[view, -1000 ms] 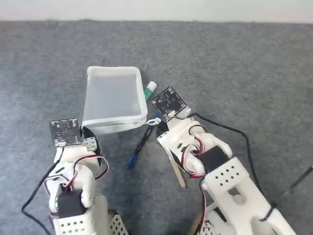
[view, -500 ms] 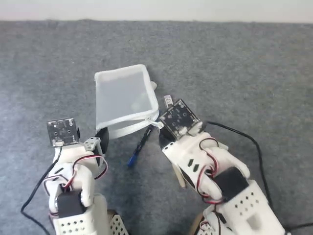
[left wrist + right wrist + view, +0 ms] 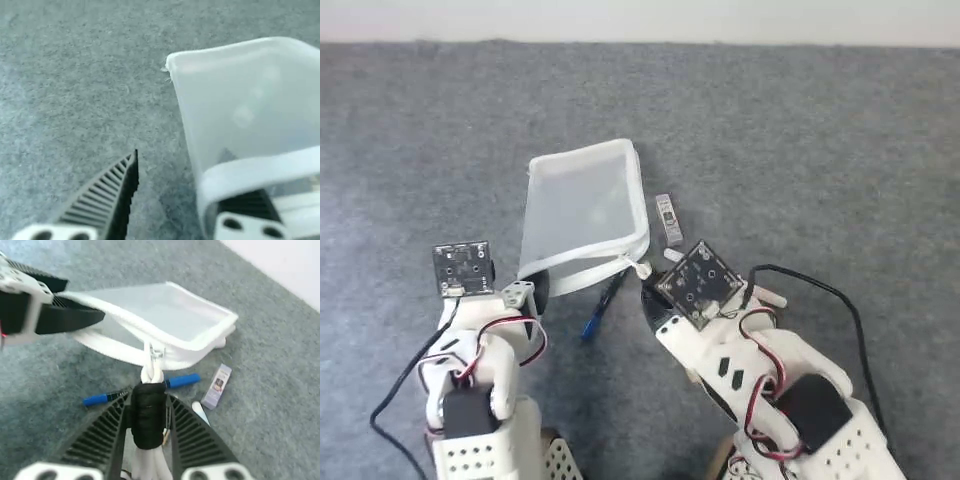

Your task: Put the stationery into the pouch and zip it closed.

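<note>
Translucent pouch held between both arms on grey carpet, stationery lying outside it.

High view: the pouch is seen at centre, a blue pen at its 6 o'clock and a small lilac packet at its 3 o'clock; the left gripper is at the pouch's 7 o'clock corner, the right gripper at its 5 o'clock corner.
Left wrist view: the left gripper is spread wide, one finger tucked under the pouch's rim.
Right wrist view: the right gripper is clamped on the zipper pull, with the pen just beyond.

White arms, red wires, black ridged pincers.
</note>
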